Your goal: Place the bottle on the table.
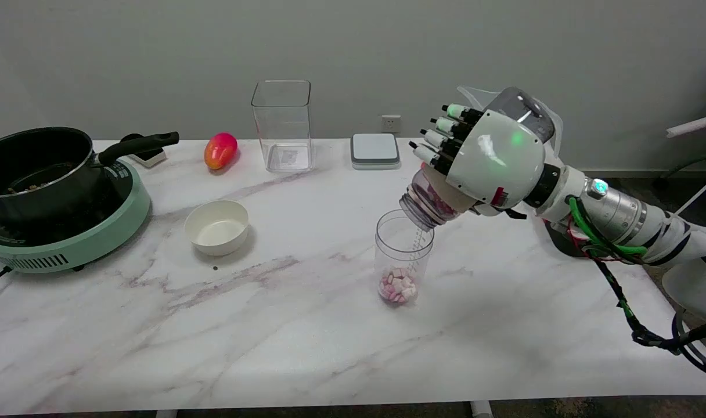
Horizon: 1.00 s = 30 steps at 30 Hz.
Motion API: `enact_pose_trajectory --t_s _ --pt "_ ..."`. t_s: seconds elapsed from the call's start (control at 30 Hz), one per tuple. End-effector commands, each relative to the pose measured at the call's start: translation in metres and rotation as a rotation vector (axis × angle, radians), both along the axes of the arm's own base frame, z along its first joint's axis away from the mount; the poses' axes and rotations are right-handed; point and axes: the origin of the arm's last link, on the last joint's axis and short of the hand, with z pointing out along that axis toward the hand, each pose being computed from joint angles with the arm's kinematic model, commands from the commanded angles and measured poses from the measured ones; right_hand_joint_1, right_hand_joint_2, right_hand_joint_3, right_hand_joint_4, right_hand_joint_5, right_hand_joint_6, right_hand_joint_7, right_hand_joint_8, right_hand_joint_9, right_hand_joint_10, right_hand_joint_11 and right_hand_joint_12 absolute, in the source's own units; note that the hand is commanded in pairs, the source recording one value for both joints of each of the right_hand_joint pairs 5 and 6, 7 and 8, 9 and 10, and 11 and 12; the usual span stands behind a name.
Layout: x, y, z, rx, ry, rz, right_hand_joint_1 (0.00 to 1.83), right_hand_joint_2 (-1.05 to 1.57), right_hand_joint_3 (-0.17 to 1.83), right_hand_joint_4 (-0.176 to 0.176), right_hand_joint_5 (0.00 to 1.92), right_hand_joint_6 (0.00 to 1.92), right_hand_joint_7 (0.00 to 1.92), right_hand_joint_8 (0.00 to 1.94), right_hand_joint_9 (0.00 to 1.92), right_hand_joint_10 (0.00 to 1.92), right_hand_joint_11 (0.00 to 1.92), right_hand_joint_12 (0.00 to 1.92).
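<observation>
The right hand [492, 159] grasps the bottle [425, 204], tilted mouth-down over the clear cup [403, 255] just below its fingers, which holds pink and white pieces, so the tilt looks meant for pouring. To set the bottle on the tabletop [306, 337] it must be righted, clear of that cup. Farther left of the hand sit a white bowl [216, 226] and a pot [36, 168] on its cooker [68, 244]. Beyond stand a tall clear container [282, 125], a mango [220, 150] and a scale [375, 150].
</observation>
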Motion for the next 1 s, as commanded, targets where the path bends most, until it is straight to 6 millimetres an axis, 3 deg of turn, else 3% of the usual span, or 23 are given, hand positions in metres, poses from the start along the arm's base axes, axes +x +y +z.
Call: enact_pose_trajectory --t_s 0.03,0.3,0.4,0.53,0.73,1.0 --pt "0.003 0.003 0.001 -0.015 -0.003 0.016 1.35 0.93 0.58 0.000 1.34 1.34 1.56 1.56 1.35 1.35 1.22 1.22" --pt "0.002 0.006 0.035 -0.154 -0.462 0.041 1.37 0.86 0.65 0.000 1.29 1.29 1.54 1.54 1.33 1.33 1.20 1.20" --pt "-0.012 0.007 0.049 -0.202 -0.774 0.026 1.40 0.80 0.72 0.000 1.26 1.26 1.52 1.52 1.32 1.32 1.18 1.18" --pt "-0.031 0.008 0.082 -0.241 -1.231 0.007 1.44 0.64 0.90 0.000 1.18 1.18 1.48 1.48 1.29 1.29 1.15 1.15" --pt "-0.045 0.004 0.126 -0.126 -1.730 -0.022 1.48 0.52 1.06 0.000 1.16 1.16 1.48 1.48 1.30 1.30 1.15 1.15" --pt "-0.092 -0.010 0.153 -0.091 -1.975 -0.236 1.51 0.48 1.17 0.000 1.12 1.12 1.47 1.47 1.32 1.32 1.17 1.17"
